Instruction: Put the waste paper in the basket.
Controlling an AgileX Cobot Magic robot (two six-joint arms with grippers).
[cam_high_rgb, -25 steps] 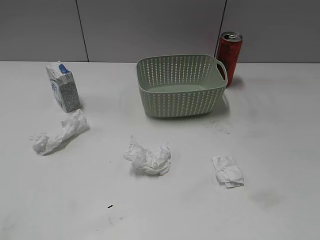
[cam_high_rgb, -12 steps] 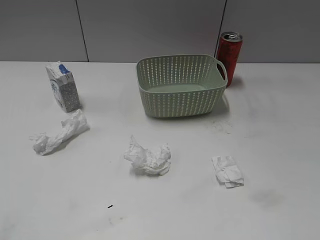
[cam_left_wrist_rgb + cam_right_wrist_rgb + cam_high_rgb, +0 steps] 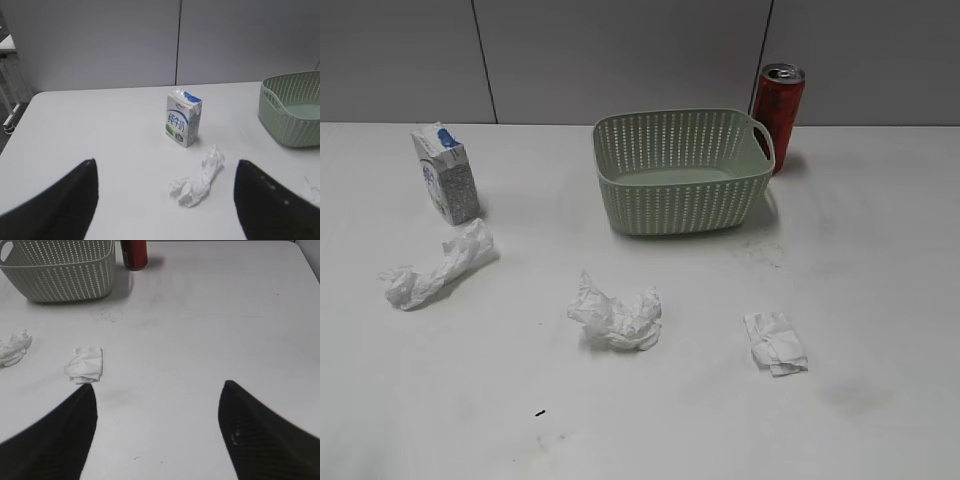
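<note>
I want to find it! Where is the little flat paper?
In the exterior view, the small flat wad lies on the table's right front, right of the bulky wad and nearer the camera than the green basket.

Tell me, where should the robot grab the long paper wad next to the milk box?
Probably across the long wad's narrow middle, coming straight down from above. It lies flat on the table, stretched slantwise with lumpier ends, so the waist looks like the easiest part to close on. The left end effector is open and nearest; the milk box stands apart behind it, so it shouldn't be in the way.
</note>
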